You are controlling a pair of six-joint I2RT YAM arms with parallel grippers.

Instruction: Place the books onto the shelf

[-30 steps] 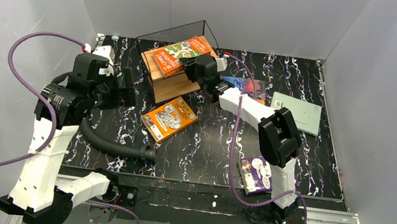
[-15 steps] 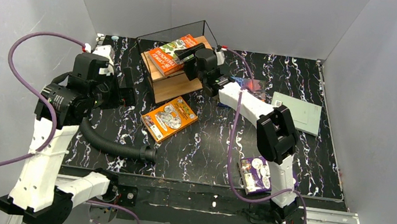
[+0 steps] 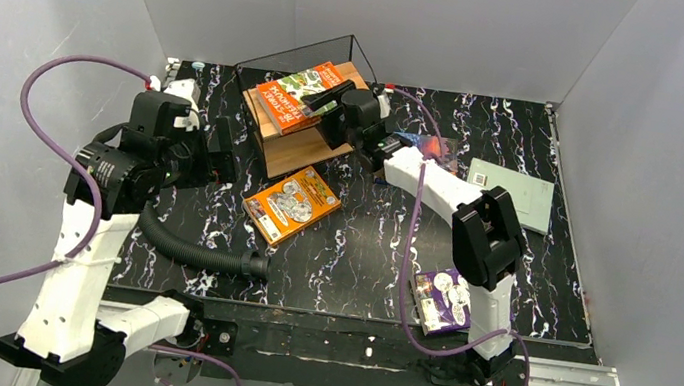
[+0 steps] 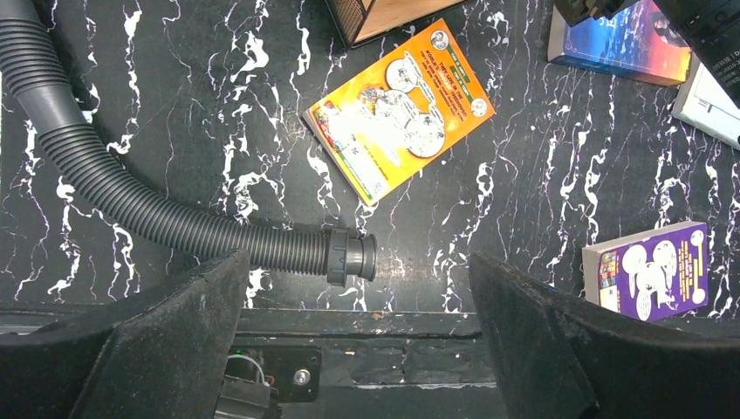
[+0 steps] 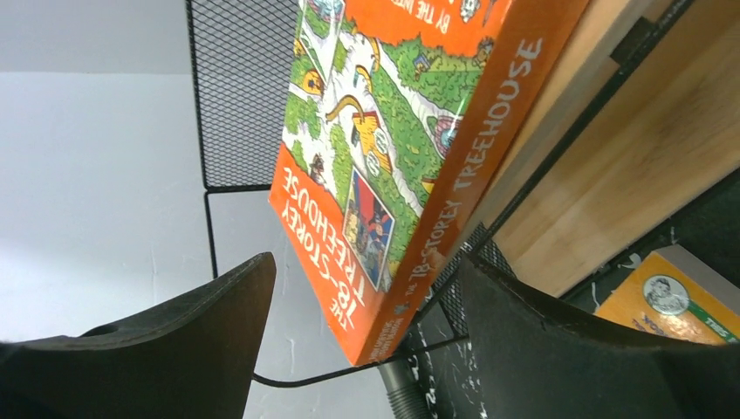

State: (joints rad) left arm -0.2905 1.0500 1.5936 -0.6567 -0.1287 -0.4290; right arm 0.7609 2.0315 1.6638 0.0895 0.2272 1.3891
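Red-green book [image 3: 293, 95] at upper centre lies atop the shelf [image 3: 298, 152], overhanging its edge between the spread, empty jaws of the right gripper [image 5: 366, 271]; we judge a snagging retreat could drag it off.

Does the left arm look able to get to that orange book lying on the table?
Probably yes. The orange book lies flat and uncovered near the open left tool. The black hose lies to one side, not over it.
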